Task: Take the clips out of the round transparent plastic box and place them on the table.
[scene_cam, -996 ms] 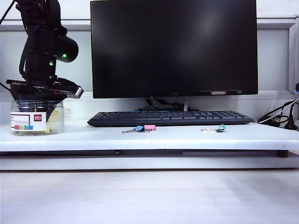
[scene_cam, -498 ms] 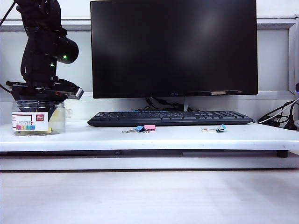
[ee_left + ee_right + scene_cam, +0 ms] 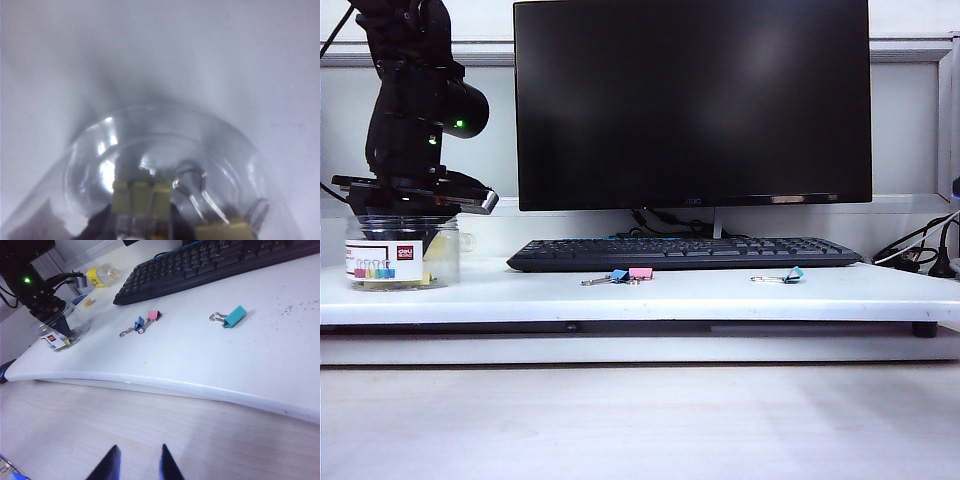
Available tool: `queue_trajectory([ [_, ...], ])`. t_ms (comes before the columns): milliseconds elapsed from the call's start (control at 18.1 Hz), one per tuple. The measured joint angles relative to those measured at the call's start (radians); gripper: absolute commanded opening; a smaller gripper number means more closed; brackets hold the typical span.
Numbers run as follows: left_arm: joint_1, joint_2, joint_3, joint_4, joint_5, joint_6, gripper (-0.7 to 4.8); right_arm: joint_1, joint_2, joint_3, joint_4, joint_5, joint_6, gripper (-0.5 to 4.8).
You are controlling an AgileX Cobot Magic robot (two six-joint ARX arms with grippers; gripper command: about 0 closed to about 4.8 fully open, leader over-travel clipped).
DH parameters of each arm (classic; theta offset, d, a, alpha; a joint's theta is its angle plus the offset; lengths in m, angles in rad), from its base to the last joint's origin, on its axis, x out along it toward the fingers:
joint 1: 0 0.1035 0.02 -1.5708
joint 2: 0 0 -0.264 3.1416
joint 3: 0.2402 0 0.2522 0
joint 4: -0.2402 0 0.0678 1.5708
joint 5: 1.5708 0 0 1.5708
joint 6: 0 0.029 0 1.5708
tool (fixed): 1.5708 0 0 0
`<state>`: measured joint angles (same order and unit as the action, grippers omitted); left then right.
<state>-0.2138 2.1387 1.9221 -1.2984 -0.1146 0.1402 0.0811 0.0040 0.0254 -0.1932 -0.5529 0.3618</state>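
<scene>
Left pincer [image 3: 402, 222] is down inside the round transparent plastic box [image 3: 400, 252], which sits at the left end of the surface [image 3: 720, 295]. Left wrist view looks into the box: pale-yellow clips [image 3: 141, 197] lie on the bottom, one right at the dark fingertips, another just beside it with wire handles sticking up. Fingers are mostly cut off by the frame edge, so I cannot tell if the jaws have a clip or are merely near one. Clips look light, rigid and small; the metal body is probably slick, the wire handles springy and apt to snag a neighbour. Best hold, I'd say, is across the flat yellow body, not the loops. The box is light clear plastic and may slide or tip if a finger drags its wall. Right pincer [image 3: 137, 465] hangs parted and empty over the lower wooden desktop in front, well apart from the box. Blue and pink clips [image 3: 625, 275] and a teal clip [image 3: 790, 275] lie near the keyboard [image 3: 685, 252].
</scene>
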Motion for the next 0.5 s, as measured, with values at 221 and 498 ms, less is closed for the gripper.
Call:
queue_trajectory([
  [221, 0.000, -0.003, 0.000, 0.000, 0.000, -0.011, 0.93, 0.000, 0.000, 0.000, 0.000, 0.000, 0.000, 1.08],
  [498, 0.000, -0.064, -0.002, 0.026, 0.001, -0.014, 0.92, 0.000, 0.000, 0.000, 0.000, 0.000, 0.000, 1.07],
])
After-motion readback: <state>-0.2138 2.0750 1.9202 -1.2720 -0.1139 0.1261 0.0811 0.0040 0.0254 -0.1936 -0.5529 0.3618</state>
